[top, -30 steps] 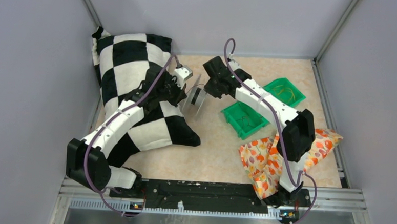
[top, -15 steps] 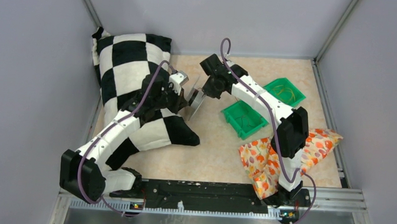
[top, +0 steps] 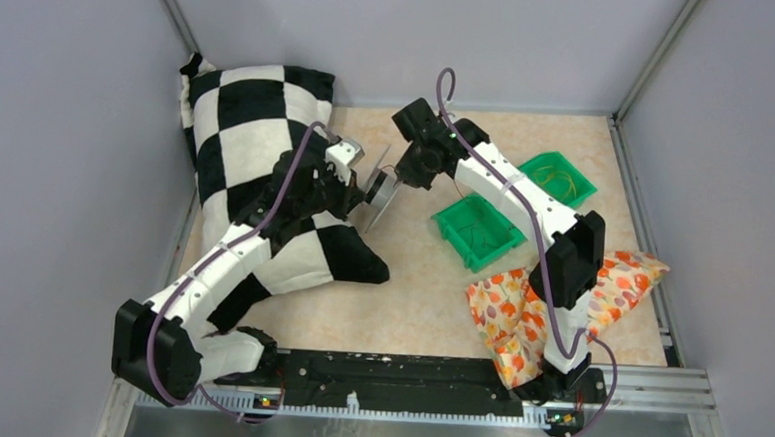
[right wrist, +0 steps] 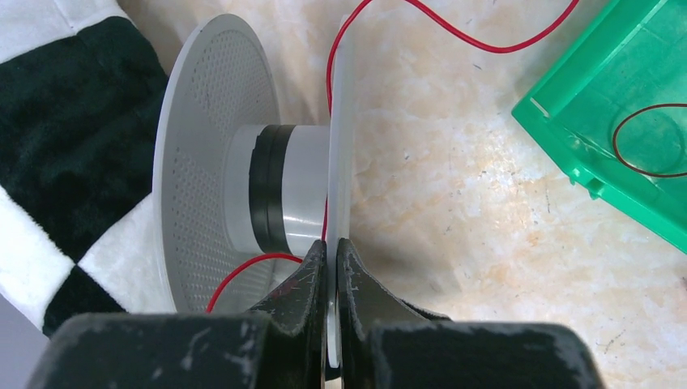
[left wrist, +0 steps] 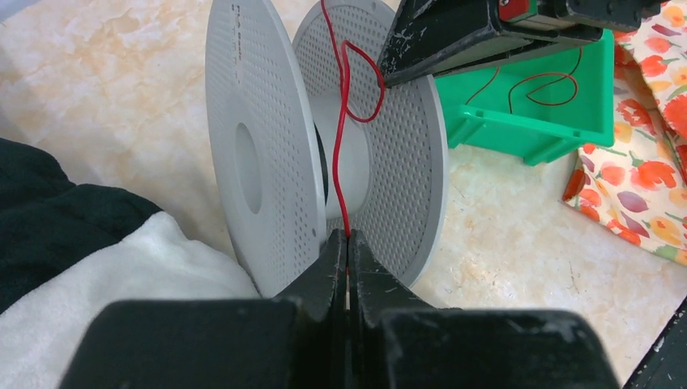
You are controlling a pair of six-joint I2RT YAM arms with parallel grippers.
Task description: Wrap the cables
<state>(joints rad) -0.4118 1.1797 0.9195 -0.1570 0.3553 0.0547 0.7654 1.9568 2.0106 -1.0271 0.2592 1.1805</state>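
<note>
A grey perforated spool [top: 380,191] stands on edge between both arms. In the left wrist view a thin red cable [left wrist: 343,162] runs down between the spool's flanges [left wrist: 259,154] into my left gripper [left wrist: 347,243], which is shut on it. My right gripper [right wrist: 330,247] is shut on the thin edge of the spool's right flange [right wrist: 342,146]. The red cable [right wrist: 454,36] loops away over the table toward a green bin [right wrist: 624,97] that holds more red cable. From above, the left gripper [top: 367,184] and right gripper [top: 406,175] flank the spool.
A black-and-white checkered pillow [top: 248,121] lies under the left arm. Two green bins sit to the right, the nearer one [top: 455,220] with reddish cables and the farther one [top: 577,193] with yellowish cables. A patterned cloth [top: 519,306] lies at the front right.
My right gripper has closed onto the spool's flange. The left arm and the spool have shifted a little and tilted.
</note>
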